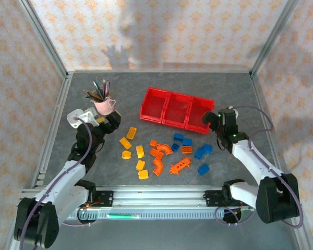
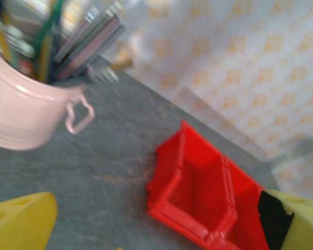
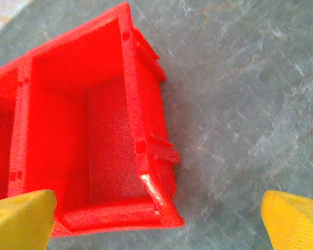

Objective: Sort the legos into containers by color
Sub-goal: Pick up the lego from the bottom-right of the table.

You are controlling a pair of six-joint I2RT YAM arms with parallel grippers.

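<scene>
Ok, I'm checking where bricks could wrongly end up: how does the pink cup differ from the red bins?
The pink cup is round and pale with a side handle; the red bins are rectangular, bright, three joined in a row. The cup is stuffed with pens; the bins look empty. The cup stands far left, the bins centre to right. Both are open-topped, on the grey table.
</scene>
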